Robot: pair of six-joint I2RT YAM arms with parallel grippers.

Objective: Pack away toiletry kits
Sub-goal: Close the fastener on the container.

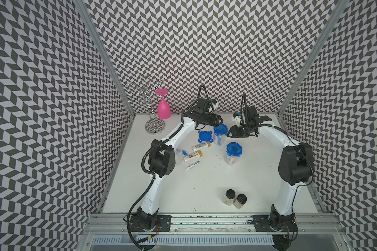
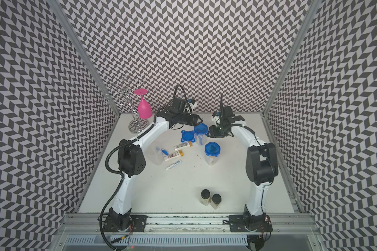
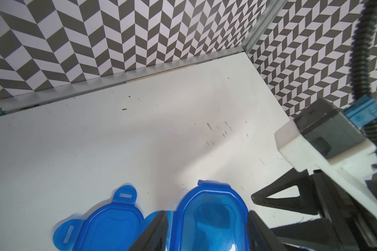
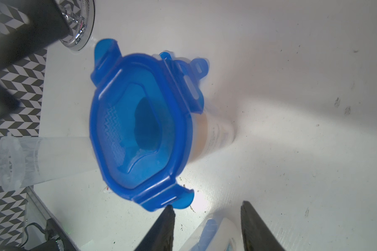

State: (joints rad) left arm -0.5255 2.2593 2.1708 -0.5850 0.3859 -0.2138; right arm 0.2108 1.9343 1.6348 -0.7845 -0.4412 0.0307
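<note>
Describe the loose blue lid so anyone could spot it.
On the white table, find the upside-down pink glass at the back. Right of it, beside a lidded tub, a blue lid lies flat on the table: the only lid not on a tub.

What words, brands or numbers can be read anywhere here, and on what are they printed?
Nothing here reads clearly enough to quote.
Farther white bottle: dark print on the label, too small.
Nearer white bottle: picture and print, too small.
Toothpaste tube: blue print, blurred.
Packed bottle, in the lidded tub: faint lines of print, blurred.
</note>
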